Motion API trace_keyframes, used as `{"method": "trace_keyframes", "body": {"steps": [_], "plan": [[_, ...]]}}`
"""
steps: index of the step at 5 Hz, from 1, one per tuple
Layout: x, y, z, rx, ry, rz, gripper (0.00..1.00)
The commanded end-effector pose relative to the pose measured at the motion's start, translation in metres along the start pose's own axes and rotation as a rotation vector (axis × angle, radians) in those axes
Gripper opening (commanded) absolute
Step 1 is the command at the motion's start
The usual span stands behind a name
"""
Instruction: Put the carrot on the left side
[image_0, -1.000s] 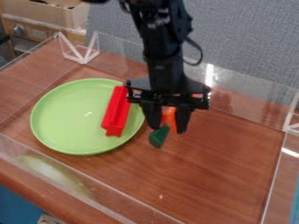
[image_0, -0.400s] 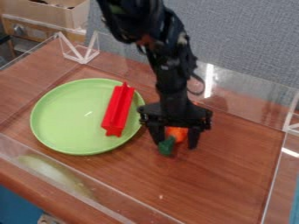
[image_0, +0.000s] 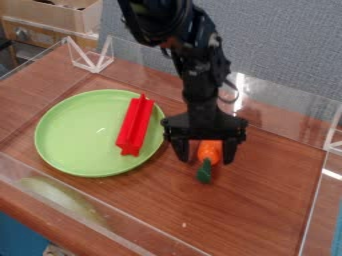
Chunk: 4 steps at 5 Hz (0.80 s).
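So my black robot arm (image_0: 201, 75) is reaching down in front of the grey wall. Left of it there's a round light-green plate (image_0: 98, 134) on the brown wooden table (image_0: 201, 215), with a long red ridged bar (image_0: 135, 125) lying on it. The black gripper (image_0: 206, 154) is spread wide, and the small orange carrot with a green end (image_0: 207, 153) is down on the wood between its fingers, right of the plate.

No text, labels, brands, numbers or signs can be read.
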<state>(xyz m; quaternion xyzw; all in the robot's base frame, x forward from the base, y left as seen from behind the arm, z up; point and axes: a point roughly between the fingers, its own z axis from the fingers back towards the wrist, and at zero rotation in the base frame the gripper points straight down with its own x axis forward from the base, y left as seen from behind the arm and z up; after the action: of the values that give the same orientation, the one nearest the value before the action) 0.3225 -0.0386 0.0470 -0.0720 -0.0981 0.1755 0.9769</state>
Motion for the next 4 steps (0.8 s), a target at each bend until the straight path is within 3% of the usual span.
{"method": "trace_keyframes", "body": {"steps": [1, 2, 3, 4], "plan": [[0.019, -0.006, 0.037, -0.039, -0.093, 0.028, 1.00], [0.027, -0.002, 0.045, -0.035, -0.091, 0.018, 1.00], [0.028, 0.001, 0.048, -0.032, -0.085, 0.004, 1.00], [0.019, 0.001, 0.051, -0.037, -0.073, -0.053, 1.00]]}}
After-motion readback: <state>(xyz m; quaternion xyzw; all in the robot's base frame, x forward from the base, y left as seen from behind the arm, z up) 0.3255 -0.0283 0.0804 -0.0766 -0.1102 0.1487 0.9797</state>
